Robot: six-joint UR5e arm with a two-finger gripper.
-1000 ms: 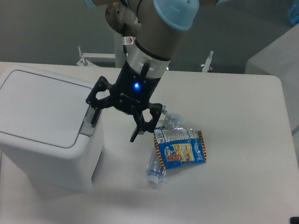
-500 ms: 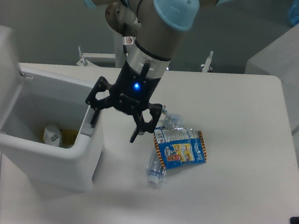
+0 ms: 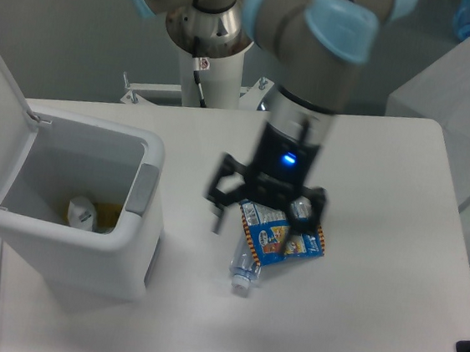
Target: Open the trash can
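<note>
The white rectangular bench [image 3: 371, 325] carries the large white boxy plastic trash can [image 3: 85, 244] at its left edge, lid upright, grey push tab on the rim facing right, some rubbish visible inside; the task looks done. The arm's black two-finger gripper [image 3: 264, 221] hovers mid-bench, fingers spread and empty, high above a blue snack packet [image 3: 283, 240] lying on a clear plastic bottle [image 3: 244, 271]. Dropping lower could crush or scatter these. The right half and front edge offer open room.
</note>
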